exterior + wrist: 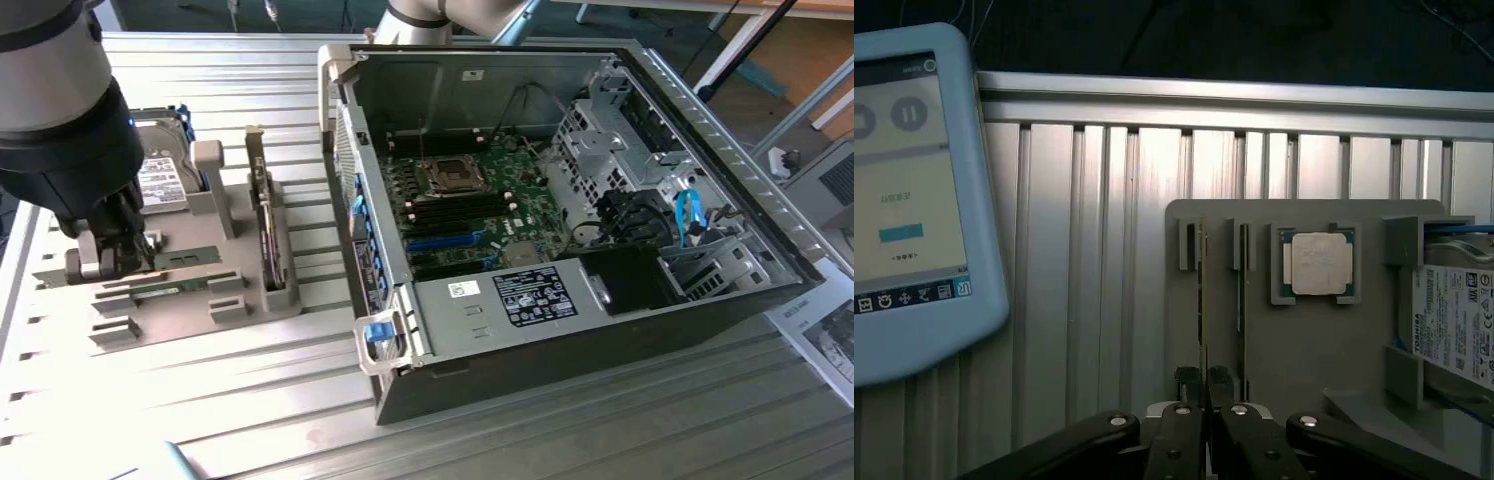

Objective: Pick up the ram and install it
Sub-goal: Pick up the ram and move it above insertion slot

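Note:
The ram point(1203, 300) is a slim green strip held on edge, lifted out of its slot in the grey holder point(1304, 350). In the exterior view the ram point(195, 259) is above the holder point(180, 322) at the left. My gripper point(1204, 380) holds the strip near its middle, its two dark fingers point(1187, 380) pressed close against either side. From the exterior view the gripper point(112, 256) stands upright above the holder's left part. A second green strip point(1241, 290) sits in the neighbouring slot point(163, 291). The black ram slots point(461, 208) lie on the motherboard inside the open computer case point(534, 300).
The holder also carries a square silver processor point(1319, 263), a hard drive point(1454, 325) and a dark expansion card point(274, 245) on edge. A blue-rimmed teach pendant point(914, 200) rests on the slatted metal table point(267, 420). Drive cages and blue cables point(687, 215) crowd the case's right side.

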Robot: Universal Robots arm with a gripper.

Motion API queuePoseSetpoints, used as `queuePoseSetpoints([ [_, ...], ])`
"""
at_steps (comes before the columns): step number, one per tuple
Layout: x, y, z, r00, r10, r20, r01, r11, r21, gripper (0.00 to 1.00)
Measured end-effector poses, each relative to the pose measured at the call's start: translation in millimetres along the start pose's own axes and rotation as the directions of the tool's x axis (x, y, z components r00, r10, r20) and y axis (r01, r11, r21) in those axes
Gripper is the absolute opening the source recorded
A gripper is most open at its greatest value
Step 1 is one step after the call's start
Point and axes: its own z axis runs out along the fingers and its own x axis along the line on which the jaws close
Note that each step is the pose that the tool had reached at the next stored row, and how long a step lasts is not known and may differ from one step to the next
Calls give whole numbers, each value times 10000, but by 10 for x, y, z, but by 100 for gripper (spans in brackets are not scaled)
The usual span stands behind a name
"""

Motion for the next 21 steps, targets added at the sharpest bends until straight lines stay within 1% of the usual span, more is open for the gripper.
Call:
queuePoseSetpoints([
  [2,-1,2,-56,10000,0,0,0,10000,0,13],
  [7,-4,9,-232,10000,0,0,0,10000,0,13],
  [9,-6,13,-330,10000,0,0,0,10000,-1,13],
  [13,-8,17,-444,10000,0,0,0,10000,0,13],
  [16,-11,24,-607,10000,0,0,0,10000,0,13],
  [18,-13,29,-741,10000,0,-1,0,10000,0,13],
  [19,-14,30,-776,10000,0,0,0,10000,1,13],
  [21,-13,30,-777,10000,0,1,0,10000,2,13],
])
